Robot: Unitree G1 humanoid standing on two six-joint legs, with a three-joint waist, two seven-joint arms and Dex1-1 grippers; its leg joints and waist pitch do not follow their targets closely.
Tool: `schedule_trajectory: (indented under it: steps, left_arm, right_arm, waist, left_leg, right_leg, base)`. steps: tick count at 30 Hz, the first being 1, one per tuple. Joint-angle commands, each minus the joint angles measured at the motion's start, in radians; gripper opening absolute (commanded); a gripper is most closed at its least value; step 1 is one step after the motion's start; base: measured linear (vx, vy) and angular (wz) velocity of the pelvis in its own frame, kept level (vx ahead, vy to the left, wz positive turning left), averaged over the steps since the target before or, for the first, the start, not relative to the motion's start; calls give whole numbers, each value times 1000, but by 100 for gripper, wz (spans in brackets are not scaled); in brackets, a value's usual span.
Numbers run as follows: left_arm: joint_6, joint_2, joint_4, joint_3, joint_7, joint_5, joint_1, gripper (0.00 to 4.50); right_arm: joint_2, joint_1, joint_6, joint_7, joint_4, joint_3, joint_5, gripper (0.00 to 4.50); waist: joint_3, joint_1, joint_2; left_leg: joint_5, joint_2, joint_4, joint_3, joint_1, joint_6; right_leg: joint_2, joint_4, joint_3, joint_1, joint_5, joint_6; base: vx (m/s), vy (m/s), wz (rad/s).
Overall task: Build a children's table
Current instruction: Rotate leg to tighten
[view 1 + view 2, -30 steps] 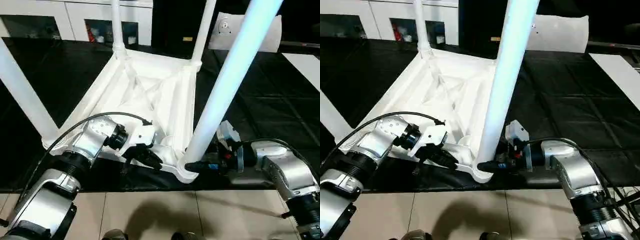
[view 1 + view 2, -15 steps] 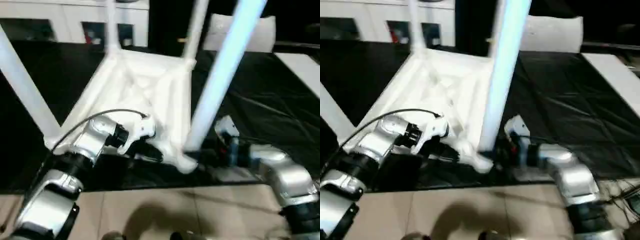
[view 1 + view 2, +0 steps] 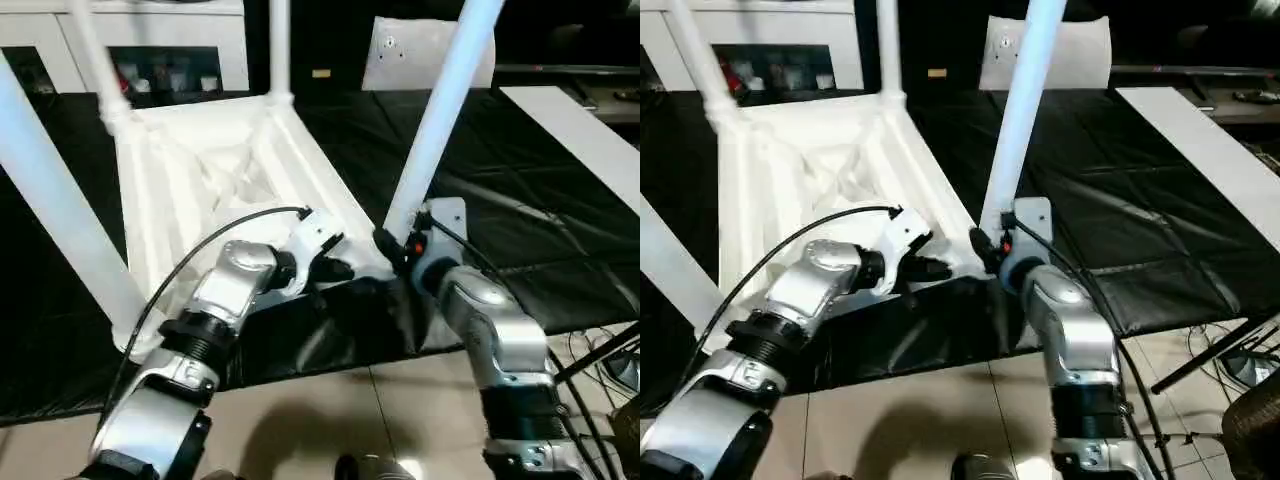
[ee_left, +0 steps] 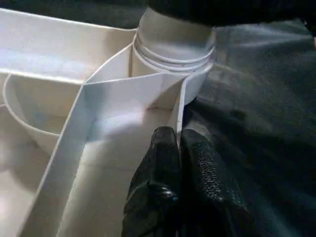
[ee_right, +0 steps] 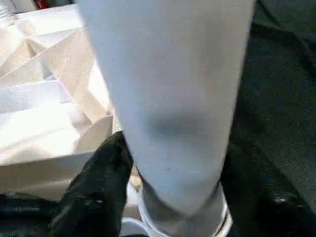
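A: What is closest to us?

B: The two silver forearms. The left gripper (image 4: pixel 173 163) has its fingers pressed together, pinching the thin raised rim of the children's table (image 3: pixel 210 180) right by the near corner socket (image 4: pixel 173 54). The right gripper (image 5: pixel 163 197) straddles the base of the near leg (image 3: pixel 440 110), one black finger (image 5: pixel 96 190) on each side of it (the fingers look to bear on the leg, though I cannot tell how tightly).

A: And the table itself?

B: It lies upside down on the black cloth (image 3: pixel 560 220), ribbed underside up, with that near corner just at the cloth's front edge.

A: How far along is the build?

B: Well along, I judge. Besides the near leg, a second leg (image 3: pixel 50 200) stands at the robot's left, and two more, a third leg (image 3: pixel 90 45) and a fourth leg (image 3: pixel 279 45), rise from the far corners, so all four sit in sockets. A few thread rings show at the near socket, so that leg may need further turning. Afterward the table has yet to be set on its feet.

A: Beyond it?

B: White cabinets (image 3: pixel 150 45) behind.
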Motion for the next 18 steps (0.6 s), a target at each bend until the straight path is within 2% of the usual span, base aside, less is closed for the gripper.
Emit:
schedule_trajectory:
  steps: [1, 3, 5, 7, 8, 9, 10, 12, 14, 16, 17, 18]
  left_arm:
    - [-47, -50, -36, -20, 16, -27, -15, 0]
    - [-66, -24, -41, -28, -20, -25, -4, 0]
    - [-77, -7, -46, -34, -42, -26, 3, 0]
    - [-115, 26, -52, -43, -92, -28, 16, 0]
    - [-155, 63, -51, -54, -154, -30, 28, 0]
    - [-155, 63, -51, -54, -154, -30, 28, 0]
    - [-189, 92, -41, -61, -207, -32, 32, 0]
    - [-249, 132, -28, -76, -287, -34, 35, 0]
    - [-288, 161, -13, -90, -346, -32, 32, 0]
    - [-306, 174, -5, -98, -371, -30, 29, 0]
    - [-330, 202, 15, -110, -445, -34, 16, 0]
    - [-334, 207, 18, -112, -459, -35, 14, 0]
  right_arm:
    - [69, 11, 11, 111, -11, 143, 65, 308]
    - [38, 30, -11, 138, -30, 140, 66, 324]
    - [17, 41, -27, 155, -41, 139, 67, 346]
    - [-24, 58, -44, 201, -61, 132, 74, 362]
    - [-78, 75, -62, 266, -77, 125, 82, 371]
    - [-78, 75, -62, 266, -77, 125, 82, 381]
    - [-133, 86, -81, 332, -85, 123, 88, 392]
    - [-207, 95, -110, 420, -84, 122, 93, 408]
    - [-261, 96, -126, 490, -78, 118, 102, 427]
    - [-282, 96, -132, 522, -73, 114, 105, 445]
    - [-346, 86, -154, 621, -52, 114, 112, 445]
    - [-357, 84, -157, 639, -48, 114, 113, 445]
  waist:
    - [-53, 8, 2]
    - [-57, 11, -3]
    - [-60, 16, -2]
    - [-59, 18, -2]
    - [-61, 20, -2]
    - [-62, 20, -1]
    - [-60, 20, -1]
    - [-59, 21, -1]
    - [-58, 24, 3]
    - [-57, 28, 2]
    - [-58, 33, 4]
    - [-58, 33, 2]
  left_leg:
    - [-224, 31, -76, -9, -2, 45]
    - [-182, 32, -73, -5, -2, 62]
    - [-133, 29, -70, -2, -8, 82]
    - [-112, 28, -69, -2, -12, 91]
    - [-100, 28, -68, -3, -12, 96]
    - [-90, 30, -66, -1, -14, 106]
    - [-90, 30, -67, -1, -14, 110]
    - [-101, 32, -67, 0, -9, 110]
    - [-121, 35, -67, 1, -5, 111]
    - [-132, 38, -67, 2, -2, 102]
    - [-137, 38, -66, 3, 4, 99]
    - [-139, 40, -67, 4, 7, 99]
  right_leg:
    - [-72, -77, 49, 42, -356, -155]
    - [-73, -71, 50, 45, -300, -171]
    - [-72, -63, 51, 52, -241, -187]
    - [-71, -61, 51, 55, -226, -189]
    - [-71, -58, 51, 59, -216, -188]
    - [-70, -54, 53, 60, -183, -194]
    - [-70, -55, 52, 58, -178, -198]
    - [-66, -54, 50, 58, -180, -206]
    - [-67, -56, 50, 53, -197, -213]
    - [-68, -55, 51, 51, -206, -220]
    - [-68, -54, 51, 47, -202, -225]
    - [-67, -52, 52, 48, -193, -229]
  base:
    - [0, 0, 0]
    - [25, -13, 2]
    - [0, 0, 0]
    - [0, 0, 0]
    - [0, 0, 0]
    - [0, 0, 0]
    - [0, 0, 0]
    - [0, 0, 0]
    - [0, 0, 0]
    - [0, 0, 0]
    - [0, 0, 0]
    - [0, 0, 0]
